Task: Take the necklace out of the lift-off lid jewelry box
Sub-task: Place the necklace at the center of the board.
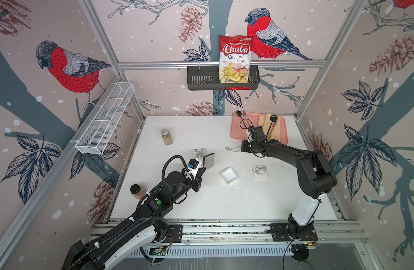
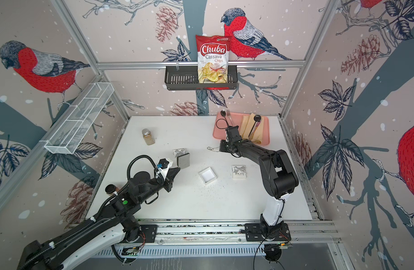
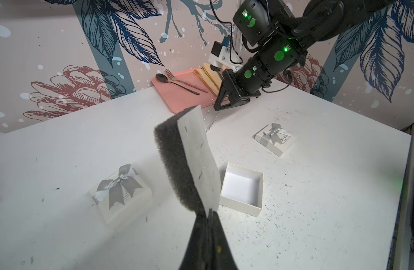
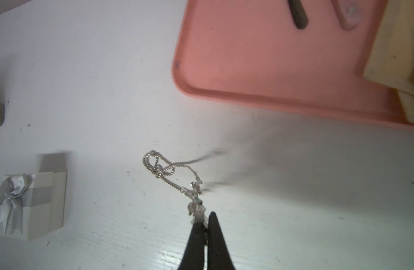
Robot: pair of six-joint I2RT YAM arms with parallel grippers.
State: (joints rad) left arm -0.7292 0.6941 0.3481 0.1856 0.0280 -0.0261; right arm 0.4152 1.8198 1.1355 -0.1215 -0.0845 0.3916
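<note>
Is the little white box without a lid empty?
Empty. The box shows a bare white bottom; the necklace is pinched in the right claw, and the foam pad is in the left claw.

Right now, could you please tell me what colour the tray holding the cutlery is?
The tray is salmon pink; the right wrist view shows it best.

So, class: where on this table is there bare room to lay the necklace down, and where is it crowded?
Bare: the near strip of table between open box and front rail, and the far stretch between jar and tray. Crowded: the middle, with bowed box, foam, open box and lid.
</note>
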